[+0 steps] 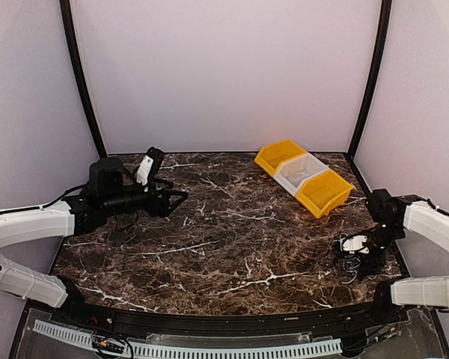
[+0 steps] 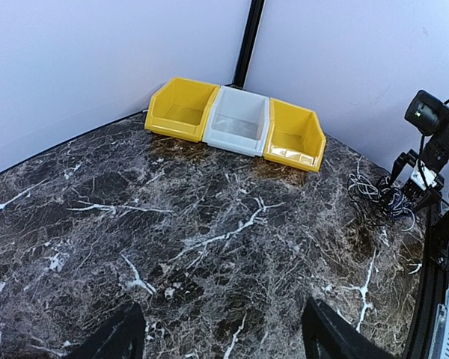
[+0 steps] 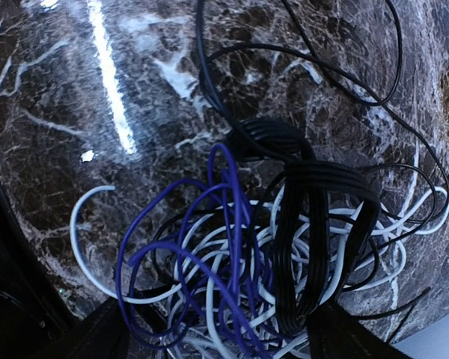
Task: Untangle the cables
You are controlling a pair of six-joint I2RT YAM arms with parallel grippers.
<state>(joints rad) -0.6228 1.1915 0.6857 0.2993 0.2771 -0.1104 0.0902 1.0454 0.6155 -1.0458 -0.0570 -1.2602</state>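
Right gripper (image 3: 223,333) is seen with its fingers spread wide, one at each lower corner of the wrist view, and nothing is clamped between them. It is held just above the cables (image 3: 284,239), at the right edge of the table (image 1: 209,247), toward its near side. The cables are gathered in one tangled clump. A blue cord (image 3: 228,194) is looped several times on the left of the wrist view, and a white cord (image 3: 72,228) is threaded beneath it. Black cord (image 3: 295,247) is partly drawn into tight parallel bundles and partly spread in loose loops over the marble. Whether the fingertips touch the clump cannot be told. Left gripper (image 1: 173,200) is likewise open and empty. It is raised over the far left part of the table, pointed to the right and kept well apart from the cables. Three bins are lined up touching at the far right corner: a yellow bin (image 1: 279,157), a white bin (image 1: 301,171) and a second yellow bin (image 1: 325,193).
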